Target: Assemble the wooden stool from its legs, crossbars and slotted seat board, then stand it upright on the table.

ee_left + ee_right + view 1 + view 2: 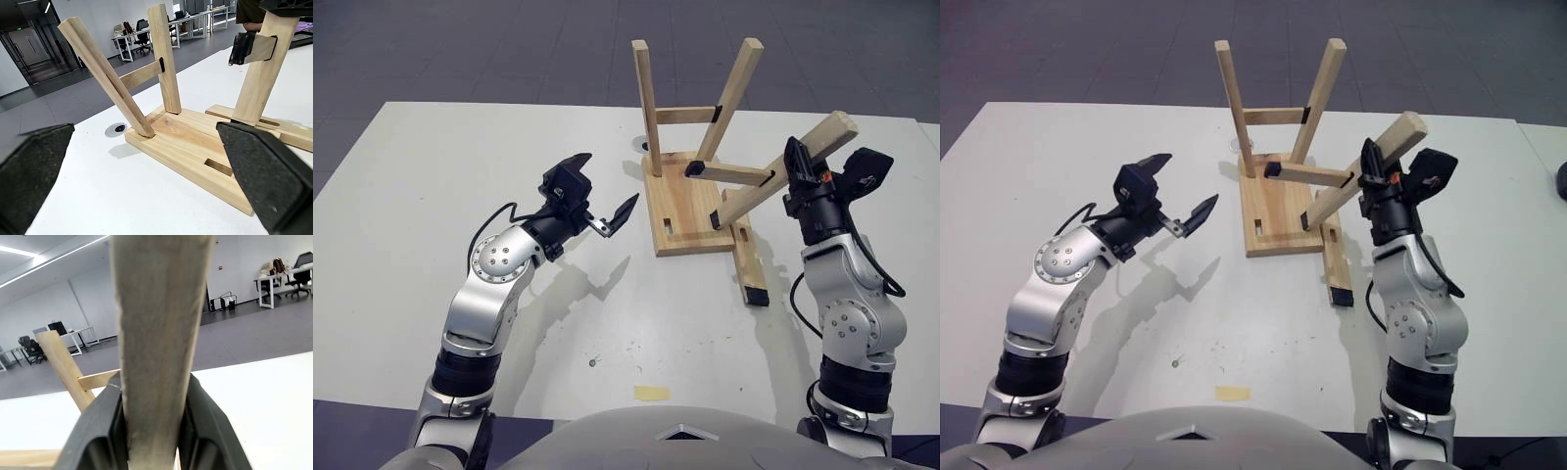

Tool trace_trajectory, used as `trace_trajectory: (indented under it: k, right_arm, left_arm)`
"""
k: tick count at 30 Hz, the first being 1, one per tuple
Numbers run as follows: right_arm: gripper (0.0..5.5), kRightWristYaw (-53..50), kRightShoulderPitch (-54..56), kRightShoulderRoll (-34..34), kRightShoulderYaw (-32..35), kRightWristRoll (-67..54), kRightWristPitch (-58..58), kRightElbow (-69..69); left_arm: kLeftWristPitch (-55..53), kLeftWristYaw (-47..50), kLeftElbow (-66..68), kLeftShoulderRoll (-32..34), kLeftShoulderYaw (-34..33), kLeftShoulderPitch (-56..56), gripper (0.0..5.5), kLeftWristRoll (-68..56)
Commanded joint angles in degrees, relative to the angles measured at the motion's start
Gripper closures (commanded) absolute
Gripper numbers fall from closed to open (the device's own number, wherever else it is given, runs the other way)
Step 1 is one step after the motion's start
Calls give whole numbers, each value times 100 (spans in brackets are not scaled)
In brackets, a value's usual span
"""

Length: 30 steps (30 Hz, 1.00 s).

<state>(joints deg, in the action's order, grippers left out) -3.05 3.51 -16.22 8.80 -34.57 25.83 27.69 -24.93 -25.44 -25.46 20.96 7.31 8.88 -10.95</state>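
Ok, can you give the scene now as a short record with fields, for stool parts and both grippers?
seat board: flat on the table, slots up
standing legs: two, in the board, joined by a crossbar
held leg: tilted, lower end at the board, carries a second crossbar
loose leg: on the table at the board's right edge
right gripper: shut on the held leg
left gripper: open, above the table left of the board
left to do: seat held leg, fit loose leg, turn stool upright
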Motion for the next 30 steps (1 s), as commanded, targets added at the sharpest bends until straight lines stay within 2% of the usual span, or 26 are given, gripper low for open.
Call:
trace_trajectory:
  k: [1, 9, 14, 18, 24, 30]
  right_arm:
    - [449, 124, -538, -283, -578, 710, 435, -94]
    - [448, 232, -1068, -95, -905, 880, 602, -431]
    - [448, 134, -591, 83, -825, 774, 573, -195]
    - [448, -247, -116, 255, -769, 712, 1022, 89]
    - [448, -228, -285, 299, -782, 780, 1262, 232]
    - [448, -144, -21, 593, -638, 722, 845, 353]
  left_arm:
    - [24, 14, 12, 6, 70, -34, 10, 97]
    - [110, 26, 91, 29, 131, 10, 10, 227]
    - [148, -28, 163, 19, 113, 92, 10, 255]
    - [227, -82, 221, 70, 159, 99, 10, 317]
    - [261, -153, 227, 60, 191, 61, 10, 294]
    - [304, -244, 286, 117, 177, 37, 10, 297]
